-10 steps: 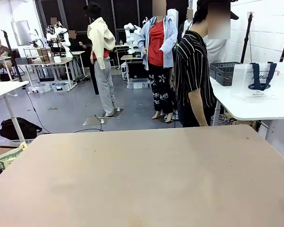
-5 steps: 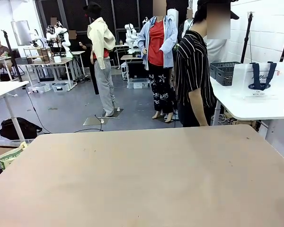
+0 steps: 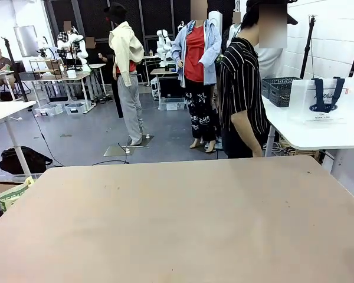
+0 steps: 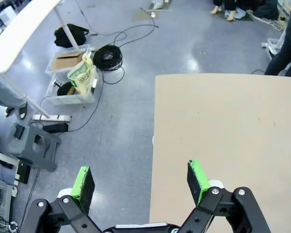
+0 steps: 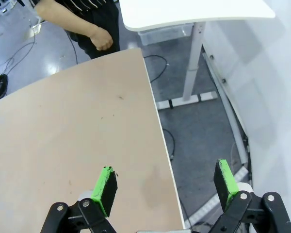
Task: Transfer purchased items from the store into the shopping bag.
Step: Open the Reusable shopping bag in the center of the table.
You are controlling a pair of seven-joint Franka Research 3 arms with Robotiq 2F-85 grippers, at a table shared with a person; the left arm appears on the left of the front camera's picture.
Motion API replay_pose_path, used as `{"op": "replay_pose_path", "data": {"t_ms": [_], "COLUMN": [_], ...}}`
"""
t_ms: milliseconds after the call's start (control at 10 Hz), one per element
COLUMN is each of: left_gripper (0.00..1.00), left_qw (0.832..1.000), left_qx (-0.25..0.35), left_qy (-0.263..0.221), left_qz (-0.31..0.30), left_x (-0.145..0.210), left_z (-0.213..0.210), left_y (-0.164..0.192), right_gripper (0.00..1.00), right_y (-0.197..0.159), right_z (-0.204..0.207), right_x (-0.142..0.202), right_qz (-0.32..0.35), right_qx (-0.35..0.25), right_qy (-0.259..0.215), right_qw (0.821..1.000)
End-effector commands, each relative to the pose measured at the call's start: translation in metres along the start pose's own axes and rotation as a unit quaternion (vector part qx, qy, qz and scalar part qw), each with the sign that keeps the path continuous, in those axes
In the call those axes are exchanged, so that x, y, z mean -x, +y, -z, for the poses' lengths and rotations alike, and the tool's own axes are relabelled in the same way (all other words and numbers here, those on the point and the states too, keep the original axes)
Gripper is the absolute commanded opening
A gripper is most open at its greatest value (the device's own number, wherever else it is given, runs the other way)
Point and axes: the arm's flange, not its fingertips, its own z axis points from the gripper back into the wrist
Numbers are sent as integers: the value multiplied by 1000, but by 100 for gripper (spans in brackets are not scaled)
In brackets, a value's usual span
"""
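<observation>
The shopping bag (image 3: 324,99), clear plastic with navy handles and an oval logo, stands upright on a white side table (image 3: 310,137) at the far right. The purchased items are out of view. My left gripper (image 4: 140,179) is open with nothing between its green pads, hanging over the left edge of the tan table (image 4: 233,136). My right gripper (image 5: 166,183) is open too and holds nothing, above the right edge of the tan table (image 5: 63,136). A person in a striped shirt (image 3: 242,94) stands at the table's far side, one hand (image 5: 103,39) near the far right corner.
Dark grey lattice baskets (image 3: 279,89) sit on the white side table behind the bag. Its leg (image 5: 191,63) stands close to the tan table's right edge. Boxes (image 4: 70,80) and coiled cables (image 4: 106,57) lie on the floor to the left.
A dark shape at the right edge of the front view has shifted slightly upward. The person's arm has moved slightly to the right; the bag and the table look unchanged.
</observation>
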Motion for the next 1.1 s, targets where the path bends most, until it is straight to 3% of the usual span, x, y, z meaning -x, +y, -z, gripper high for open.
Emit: {"op": "replay_pose_path", "data": {"t_ms": [0, 1000], "left_gripper": [100, 100], "left_qw": [1000, 1000], "left_qx": [-7, -7], "left_qy": [4, 4], "left_qz": [-1, -1], "left_x": [2, 2], "left_z": [1, 1], "left_y": [0, 0], "right_gripper": [100, 100], "right_y": [-2, -2], "right_z": [2, 2], "right_x": [3, 3], "right_qz": [0, 0], "right_qx": [1, 1], "right_qy": [3, 3], "right_qw": [1000, 1000]}}
